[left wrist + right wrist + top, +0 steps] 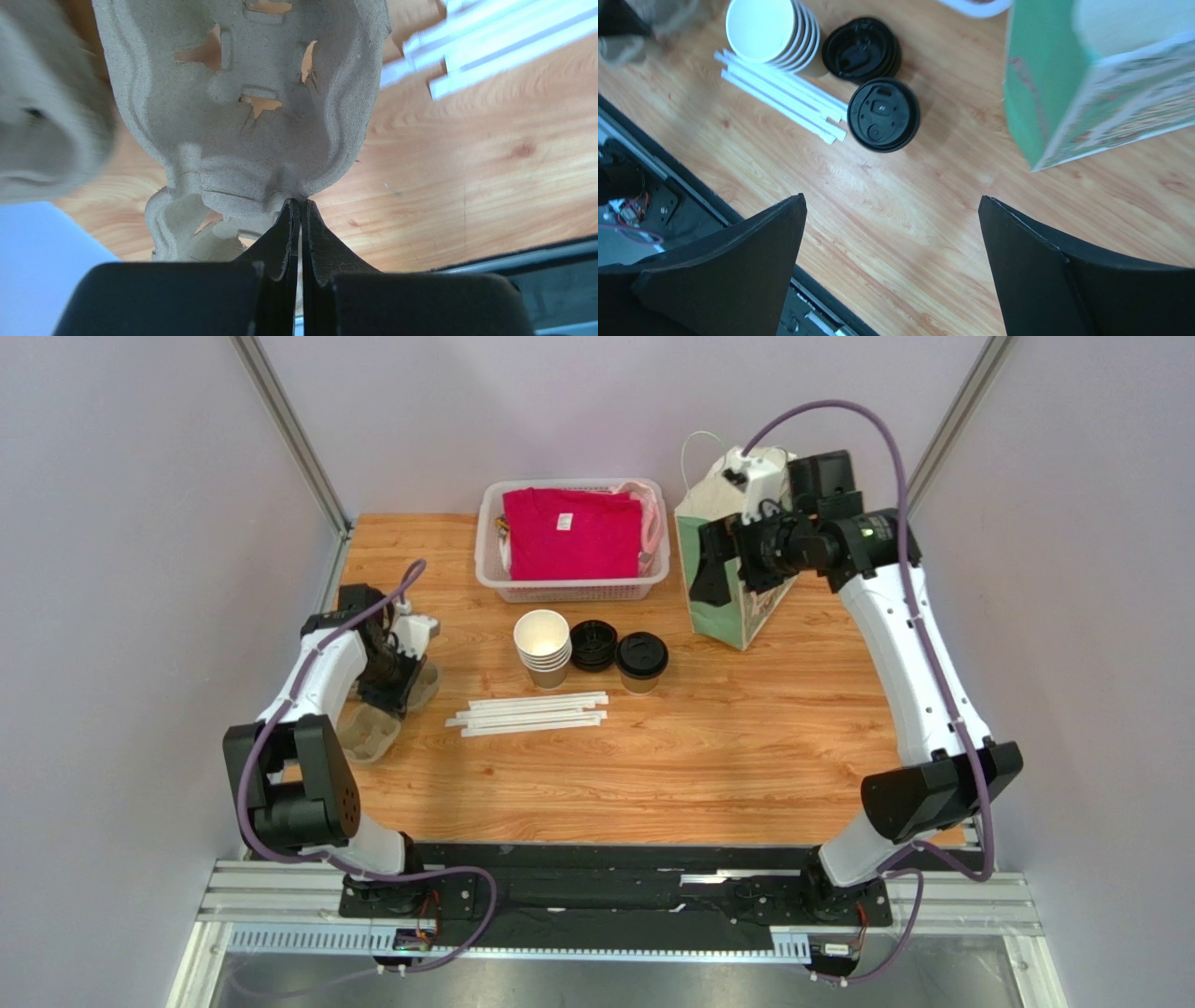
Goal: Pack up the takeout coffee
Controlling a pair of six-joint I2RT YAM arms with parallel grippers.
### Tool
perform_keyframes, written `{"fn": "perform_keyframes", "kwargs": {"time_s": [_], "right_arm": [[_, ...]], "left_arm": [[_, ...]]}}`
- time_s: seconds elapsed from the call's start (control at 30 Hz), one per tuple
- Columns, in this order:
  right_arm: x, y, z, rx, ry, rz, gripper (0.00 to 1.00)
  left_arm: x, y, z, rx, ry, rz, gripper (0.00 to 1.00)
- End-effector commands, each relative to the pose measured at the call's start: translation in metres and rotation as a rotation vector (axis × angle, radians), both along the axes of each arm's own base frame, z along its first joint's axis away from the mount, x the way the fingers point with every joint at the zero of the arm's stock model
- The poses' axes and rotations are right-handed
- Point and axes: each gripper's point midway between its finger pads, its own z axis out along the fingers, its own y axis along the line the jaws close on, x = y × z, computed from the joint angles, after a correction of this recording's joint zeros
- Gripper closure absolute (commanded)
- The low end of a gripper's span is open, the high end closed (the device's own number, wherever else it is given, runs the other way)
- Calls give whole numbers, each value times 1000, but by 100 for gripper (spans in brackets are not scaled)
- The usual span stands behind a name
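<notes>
A: At the left edge of the table [730,756], how do the jaws of the left gripper [300,203] stand?

B: Pressed together, their tips right against the rim of a grey pulp cup carrier [246,105]. Whether a sliver of that rim is nipped between them cannot be told.

A: And the right gripper [892,203]?

B: Spread wide and empty, held high over the wood just beside a green paper bag [737,588] that stands upright at the far right.

A: Where is the takeout coffee [643,657]?

B: Upright near the table's middle, its black lid on, well apart from both grippers. Just left of it lies a pile of spare lids [593,644], then a stack of paper cups [542,644]. White wrapped straws [530,714] lie in a loose bundle in front of them.

A: What about the surface and the room?

B: Warm wood-grain planks with a black rail [617,875] along the near edge. A white basket [491,560] holding a red cloth [572,532] sits at the back. Plain pale walls [140,546] close in on three sides.
</notes>
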Motion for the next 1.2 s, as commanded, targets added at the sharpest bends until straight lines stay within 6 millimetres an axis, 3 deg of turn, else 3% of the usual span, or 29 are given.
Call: {"fn": "perform_keyframes", "kwargs": {"time_s": [0.0, 0.07, 0.17, 0.2, 0.33, 0.43, 0.6, 0.73, 0.9, 1.17], "right_arm": [[-4, -22, 73, 77, -195, -31, 0], [2, -35, 93, 70, -267, -81, 0], [10, -50, 111, 36, -355, -153, 0], [11, -53, 115, 29, -374, -161, 0], [22, -55, 124, -14, -450, -132, 0], [33, -52, 129, -59, -524, -66, 0], [56, -34, 132, -126, -607, 47, 0], [69, -8, 125, -185, -624, 140, 0], [103, 3, 80, -325, -571, 176, 1], [127, -3, 33, -458, -511, 228, 3]], "left_arm": [[-17, -7, -9, -15, -7, -44, 100], [-20, -8, -13, -15, -3, -44, 100], [-21, -11, -14, -33, -6, -61, 74], [-20, -12, -13, -39, -11, -67, 61], [-16, -18, -5, -68, -30, -81, 34], [-14, -23, 7, -97, -43, -86, 23], [-4, -36, 37, -164, -115, -83, 19], [-2, -44, 54, -211, -138, -73, 19], [-5, -52, 72, -247, -166, -67, 18], [-3, -72, 129, -346, -324, -85, 12]]}}
